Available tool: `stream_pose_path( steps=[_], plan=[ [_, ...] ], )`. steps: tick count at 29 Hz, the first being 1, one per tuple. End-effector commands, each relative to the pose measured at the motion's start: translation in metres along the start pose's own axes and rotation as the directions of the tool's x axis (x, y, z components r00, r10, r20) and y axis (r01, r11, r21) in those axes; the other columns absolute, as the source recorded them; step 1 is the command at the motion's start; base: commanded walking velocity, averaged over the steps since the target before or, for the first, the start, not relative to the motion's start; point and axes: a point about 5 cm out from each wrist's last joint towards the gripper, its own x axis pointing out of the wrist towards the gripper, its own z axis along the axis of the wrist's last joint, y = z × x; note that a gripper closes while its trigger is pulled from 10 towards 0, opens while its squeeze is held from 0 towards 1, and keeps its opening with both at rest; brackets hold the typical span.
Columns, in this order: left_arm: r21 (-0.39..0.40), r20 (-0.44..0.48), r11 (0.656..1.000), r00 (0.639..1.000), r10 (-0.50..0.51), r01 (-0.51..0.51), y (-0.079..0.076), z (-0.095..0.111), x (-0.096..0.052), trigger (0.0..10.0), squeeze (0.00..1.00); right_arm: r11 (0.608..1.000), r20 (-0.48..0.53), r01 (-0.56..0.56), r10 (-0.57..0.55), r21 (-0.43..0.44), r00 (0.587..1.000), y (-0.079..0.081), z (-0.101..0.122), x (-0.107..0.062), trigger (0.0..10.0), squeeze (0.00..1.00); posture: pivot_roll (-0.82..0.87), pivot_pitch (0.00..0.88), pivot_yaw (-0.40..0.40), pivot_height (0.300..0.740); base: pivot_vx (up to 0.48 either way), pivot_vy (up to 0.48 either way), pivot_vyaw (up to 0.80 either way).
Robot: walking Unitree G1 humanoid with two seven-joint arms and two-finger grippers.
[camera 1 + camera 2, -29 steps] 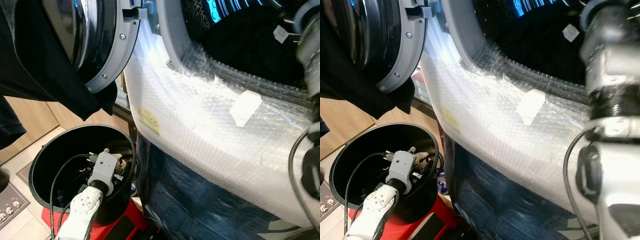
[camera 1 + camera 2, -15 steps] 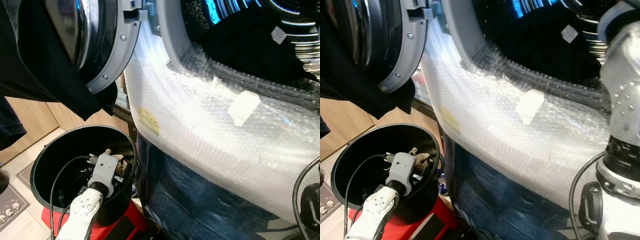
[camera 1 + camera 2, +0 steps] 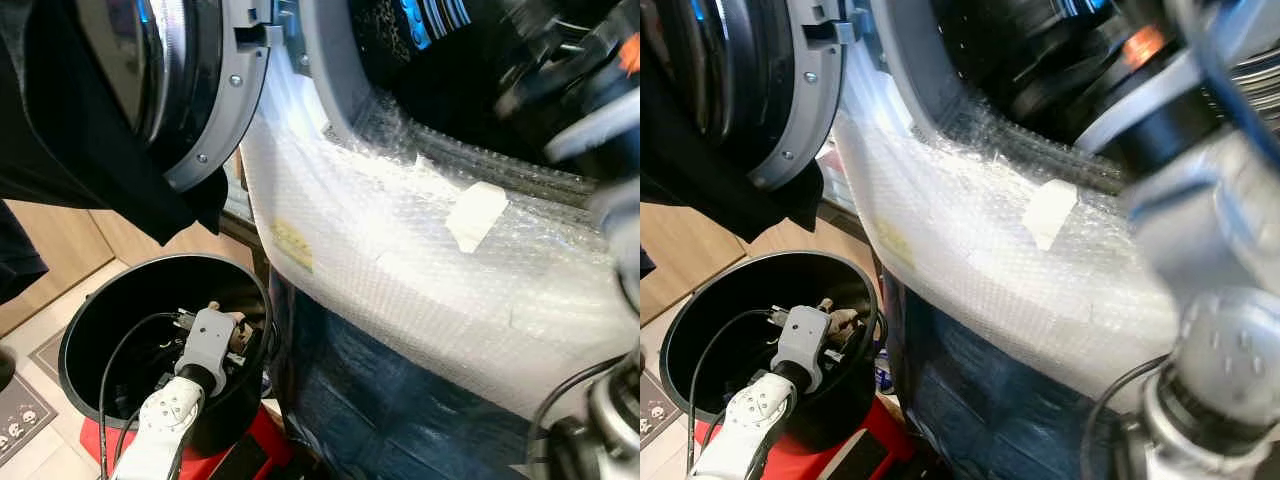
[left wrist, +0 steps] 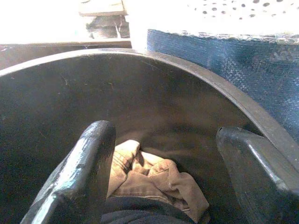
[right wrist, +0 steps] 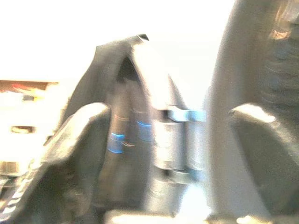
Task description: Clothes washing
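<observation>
Tan garment point(image 4: 154, 179) below left end effector point(image 4: 163, 172) (spread).

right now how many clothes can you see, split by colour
black garment draped over the washer door: 1
tan garment in the black bucket: 1
dark garment beneath the tan one, at the left gripper: 1
total: 3

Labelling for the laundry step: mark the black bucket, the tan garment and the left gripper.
black bucket point(image 3: 95, 310), left eye view, inner wall.
tan garment point(image 4: 154, 179), left wrist view, crumpled middle.
left gripper point(image 4: 163, 154), left wrist view, between its fingertips.
</observation>
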Motion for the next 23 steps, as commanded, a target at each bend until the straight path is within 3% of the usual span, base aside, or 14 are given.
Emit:
stream_pose_path(
  steps=[1,3,6,9,10,11,13,17,21,22,23],
  plan=[
    [-0.015,0.019,1.0,1.0,-0.002,0.002,-0.002,0.001,0.001,10.0,0.0,0.989,-0.017,-0.129,0.131,0.067,0.991,0.014,-0.006,-0.012,10.0,0.0,-0.08,0.147,-0.04,0.74,0.0,0.0,0.0],
    [-0.033,0.047,0.999,0.999,0.019,-0.017,0.0,0.006,0.001,10.0,0.0,0.959,-0.092,-0.214,0.233,0.187,0.968,0.024,-0.028,-0.029,10.0,0.0,-0.07,0.146,-0.043,0.74,0.0,0.0,0.0],
    [-0.042,0.059,0.999,0.998,0.036,-0.033,0.002,0.008,0.001,10.0,0.0,0.952,-0.169,-0.186,0.231,0.245,0.958,0.022,-0.047,-0.041,10.0,0.0,-0.06,0.146,-0.045,0.74,0.0,0.0,0.0],
    [-0.065,0.081,0.996,0.994,0.071,-0.066,0.008,0.011,-0.002,10.0,0.0,0.923,-0.352,-0.191,0.311,0.335,0.883,0.03,-0.082,-0.071,10.0,0.0,-0.05,0.148,-0.047,0.74,0.0,0.0,0.0],
    [-0.084,0.1,0.992,0.989,0.106,-0.098,0.014,0.014,-0.004,10.0,0.0,0.908,-0.461,-0.161,0.341,0.386,0.819,0.034,-0.105,-0.091,10.0,0.0,-0.04,0.148,-0.052,0.74,0.0,0.0,0.0],
    [-0.084,0.1,0.992,0.989,0.106,-0.098,0.014,0.014,-0.004,10.0,0.0,0.908,-0.461,-0.161,0.341,0.386,0.819,0.034,-0.105,-0.091,10.0,0.0,-0.04,0.148,-0.052,0.74,0.0,0.0,0.0],
    [-0.093,0.135,0.986,0.979,0.152,-0.14,0.022,0.021,-0.007,10.0,0.0,0.903,-0.574,-0.073,0.33,0.423,0.749,0.034,-0.135,-0.119,10.0,0.0,-0.03,0.15,-0.053,0.74,0.0,0.0,0.0],
    [-0.123,0.158,0.974,0.965,0.208,-0.19,0.03,0.027,-0.011,10.0,0.0,0.915,-0.695,0.048,0.269,0.4,0.667,0.028,-0.17,-0.151,10.0,0.0,-0.02,0.15,-0.053,0.74,0.0,0.0,0.0],
    [-0.144,0.133,0.961,0.957,0.257,-0.238,0.039,0.026,-0.021,10.0,0.0,0.914,-0.821,0.257,0.126,0.315,0.557,0.016,-0.214,-0.199,10.0,0.0,0.0,0.156,-0.051,0.74,0.0,0.0,0.0],
    [-0.15,0.111,0.956,0.957,0.27,-0.252,0.041,0.024,-0.023,10.0,0.0,0.915,-0.849,0.295,0.088,0.275,0.52,0.014,-0.223,-0.211,10.0,0.0,0.0,0.157,-0.049,0.74,0.0,0.0,0.0],
    [-0.14,0.042,0.95,0.957,0.287,-0.279,0.047,0.017,-0.028,10.0,0.0,0.912,-0.909,0.37,0.008,0.178,0.418,0.009,-0.243,-0.237,10.0,0.0,0.01,0.159,-0.047,0.74,0.0,0.0,0.0]
  ],
)
